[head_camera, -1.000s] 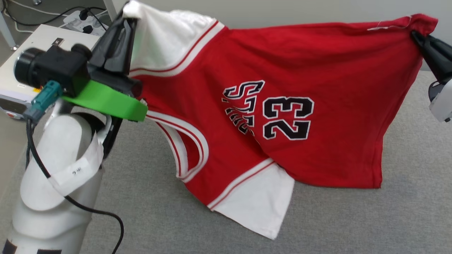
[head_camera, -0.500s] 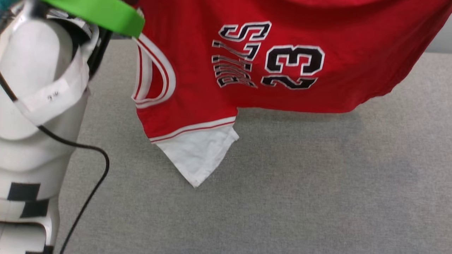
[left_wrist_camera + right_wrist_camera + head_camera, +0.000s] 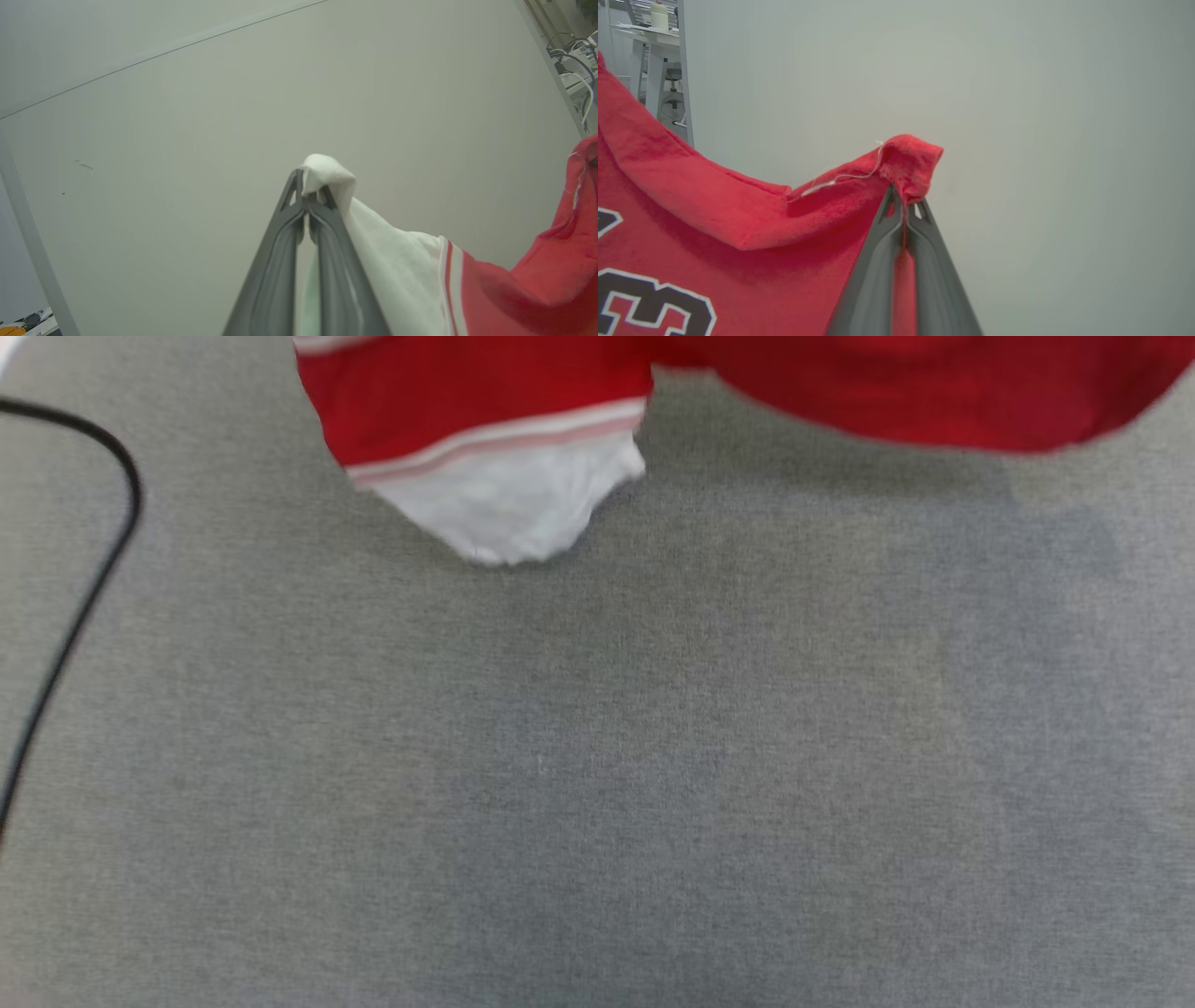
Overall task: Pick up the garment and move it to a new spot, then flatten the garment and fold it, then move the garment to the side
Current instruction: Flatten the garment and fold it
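Observation:
The garment (image 3: 485, 401) is a red jersey with white sleeves and striped trim. It hangs above the grey table (image 3: 597, 756), with only its lower edge and one white sleeve (image 3: 509, 509) in the head view. My left gripper (image 3: 307, 198) is shut on a white sleeve corner (image 3: 327, 170), held up against a pale wall. My right gripper (image 3: 903, 200) is shut on a red hem corner (image 3: 910, 158) with a loose white thread. Black, white-outlined number print (image 3: 649, 298) shows at the right wrist view's lower left. The garment (image 3: 514, 289) stretches between both grippers.
A black cable (image 3: 103, 551) curves down the head view's left side. Grey cloth covers the table below the hanging garment. Desks and wires (image 3: 574, 65) stand at the left wrist view's far right; a shelf (image 3: 649, 28) shows at the right wrist view's upper left.
The head camera has tilted down, so most of the garment and left arm slid up out of the picture. The hanging white sleeve still touches the table. Both grips hold.

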Controlling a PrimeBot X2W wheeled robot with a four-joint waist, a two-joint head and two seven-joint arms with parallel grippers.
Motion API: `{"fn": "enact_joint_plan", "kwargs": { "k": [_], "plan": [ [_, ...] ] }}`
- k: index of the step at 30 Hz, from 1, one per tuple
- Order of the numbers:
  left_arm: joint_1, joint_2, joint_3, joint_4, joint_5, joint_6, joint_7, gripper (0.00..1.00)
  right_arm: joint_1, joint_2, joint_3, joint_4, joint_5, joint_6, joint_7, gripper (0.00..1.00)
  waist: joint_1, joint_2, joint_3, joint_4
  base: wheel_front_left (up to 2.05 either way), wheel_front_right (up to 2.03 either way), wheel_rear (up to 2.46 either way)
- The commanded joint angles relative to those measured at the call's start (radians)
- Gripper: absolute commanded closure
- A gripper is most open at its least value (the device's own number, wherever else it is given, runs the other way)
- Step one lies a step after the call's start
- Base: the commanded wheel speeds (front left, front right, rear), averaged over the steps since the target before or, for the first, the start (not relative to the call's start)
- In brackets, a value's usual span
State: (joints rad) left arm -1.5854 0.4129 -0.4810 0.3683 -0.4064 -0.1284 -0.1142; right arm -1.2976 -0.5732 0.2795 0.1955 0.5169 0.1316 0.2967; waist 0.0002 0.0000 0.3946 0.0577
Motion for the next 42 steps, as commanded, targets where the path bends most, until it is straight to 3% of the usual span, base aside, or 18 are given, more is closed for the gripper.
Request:
{"fn": "enact_joint_plan", "kwargs": {
  "k": [1,9,18,26,34,42],
  "plan": [
    [-0.05,0.007,-0.008,0.014,-0.006,-0.002,-0.004,1.0,-0.066,0.015,0.011,0.033,-0.015,-0.001,-0.017,1.0,-0.0002,0.0,0.11,-0.032,0.0,0.0,0.0],
    [-0.215,0.032,-0.021,0.051,0.001,-0.002,0.001,1.0,-0.373,0.07,0.076,0.257,-0.079,-0.001,-0.124,1.0,-0.0002,0.0,0.181,-0.041,0.0,0.0,0.0],
    [-0.234,0.056,-0.025,0.086,-0.015,0.0,0.001,1.0,-0.541,0.102,0.171,0.476,-0.101,-0.001,-0.2,1.0,-0.0002,0.0,0.243,-0.038,0.0,0.0,0.0],
    [-0.089,0.069,-0.061,0.145,-0.045,-0.001,-0.064,1.0,-0.432,0.116,0.297,0.617,-0.044,-0.001,-0.291,1.0,-0.0002,0.0,0.252,-0.03,0.0,0.0,0.0],
    [0.1,0.073,-0.073,0.172,-0.093,-0.001,-0.115,1.0,-0.256,0.091,0.408,0.629,0.063,-0.001,-0.348,1.0,-0.0002,0.0,0.192,-0.019,0.0,0.0,0.0],
    [0.331,0.043,-0.084,0.193,-0.121,0.016,-0.143,1.0,-0.06,0.054,0.535,0.587,0.146,-0.001,-0.388,1.0,-0.0002,0.0,0.09,-0.005,0.0,0.0,0.0]
  ]
}}
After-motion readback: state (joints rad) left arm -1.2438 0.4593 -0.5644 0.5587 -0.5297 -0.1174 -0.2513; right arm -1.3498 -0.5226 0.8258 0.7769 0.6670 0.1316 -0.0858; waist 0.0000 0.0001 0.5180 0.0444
